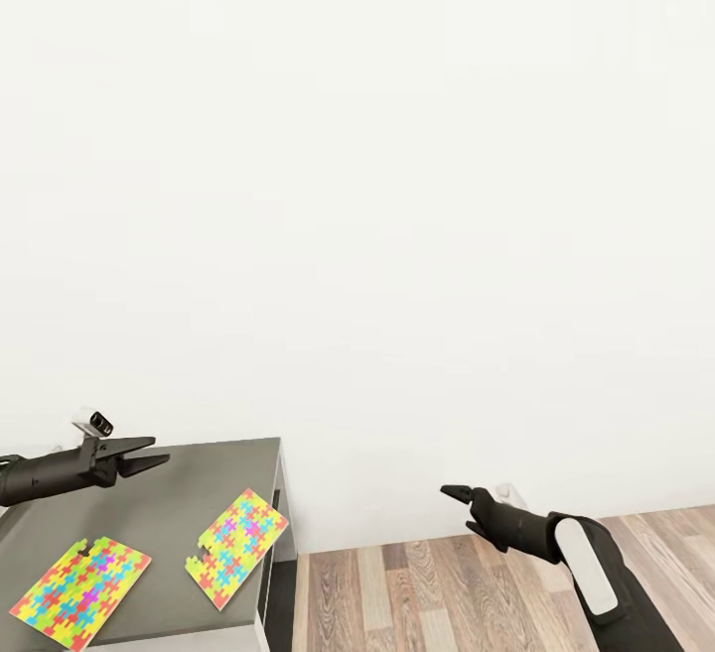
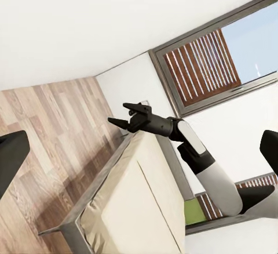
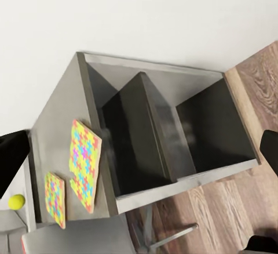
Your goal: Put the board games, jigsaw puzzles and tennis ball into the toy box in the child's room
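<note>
Two jigsaw puzzles lie flat on the dark grey side unit (image 1: 189,493) of the table: one (image 1: 81,592) near the front left, the other (image 1: 238,535) by the unit's right edge. In the right wrist view both puzzles (image 3: 84,164) (image 3: 55,199) show again, with the tennis ball (image 3: 16,201) on a paler surface beyond them. My left gripper (image 1: 147,456) hovers open and empty above the unit's back left. My right gripper (image 1: 452,491) hangs open and empty over the floor, right of the unit. The board games and the toy box are out of view.
The side unit's open compartments (image 3: 174,138) face the wooden floor (image 1: 447,592). A white wall (image 1: 397,186) stands behind. In the left wrist view the bed (image 2: 139,202) with its beige mattress lies under a slatted window (image 2: 202,68), and my right gripper (image 2: 120,112) shows above it.
</note>
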Available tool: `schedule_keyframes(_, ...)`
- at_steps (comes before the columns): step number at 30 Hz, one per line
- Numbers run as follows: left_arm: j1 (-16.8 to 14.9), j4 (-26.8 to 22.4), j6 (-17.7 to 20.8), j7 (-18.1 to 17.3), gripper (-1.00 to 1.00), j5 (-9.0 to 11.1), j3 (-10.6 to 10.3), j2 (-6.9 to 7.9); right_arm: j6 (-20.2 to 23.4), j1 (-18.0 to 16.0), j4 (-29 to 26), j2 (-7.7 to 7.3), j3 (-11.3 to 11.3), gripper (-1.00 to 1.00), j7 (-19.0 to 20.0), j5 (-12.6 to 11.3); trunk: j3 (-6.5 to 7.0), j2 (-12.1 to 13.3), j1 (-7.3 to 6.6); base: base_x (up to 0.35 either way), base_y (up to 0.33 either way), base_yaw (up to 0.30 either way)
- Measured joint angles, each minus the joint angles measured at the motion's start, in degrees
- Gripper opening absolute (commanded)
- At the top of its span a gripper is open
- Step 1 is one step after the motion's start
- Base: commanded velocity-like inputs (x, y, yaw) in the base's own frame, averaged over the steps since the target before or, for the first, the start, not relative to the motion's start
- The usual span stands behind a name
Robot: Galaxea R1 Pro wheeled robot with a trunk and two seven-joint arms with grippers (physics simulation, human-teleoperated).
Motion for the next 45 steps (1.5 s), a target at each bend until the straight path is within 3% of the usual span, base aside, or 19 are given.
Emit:
schedule_keyframes(11,0.0,0.0,0.0,0.0,1.0,0.0,-0.1,-0.01,-0.7,0.0,1.6,0.45,0.8,1.0,-0.6,0.4,0.0,0.0,0.0,0.0,0.0,0.0)
schedule_keyframes(17,0.0,0.0,0.0,0.0,1.0,0.0,-0.1,-0.04,-1.1,0.0,2.1,1.88,4.5,1.0,-0.6,0.4,0.0,0.0,0.0,0.0,0.0,0.0)
schedule_keyframes(28,0.0,0.0,-0.3,0.0,1.0,0.0,-0.1,-0.79,0.0,-0.2,4.4,4.12,5.6,1.0,0.4,0.0,0.0,0.0,0.0,0.0,0.0,0.0)
schedule_keyframes(37,0.0,0.0,-0.3,0.0,1.0,0.0,-0.1,-1.38,2.8,-1.7,4.9,3.91,5.2,1.0,1.9,-0.3,0.0,0.0,0.0,0.0,0.0,0.0)
schedule_keyframes(45,0.0,0.0,-0.3,0.0,1.0,0.0,-0.2,-1.4,3.2,-1.8,5.0,4.13,1.3,1.0,5.4,-3.9,0.0,0.0,0.0,0.0,0.0,0.0)
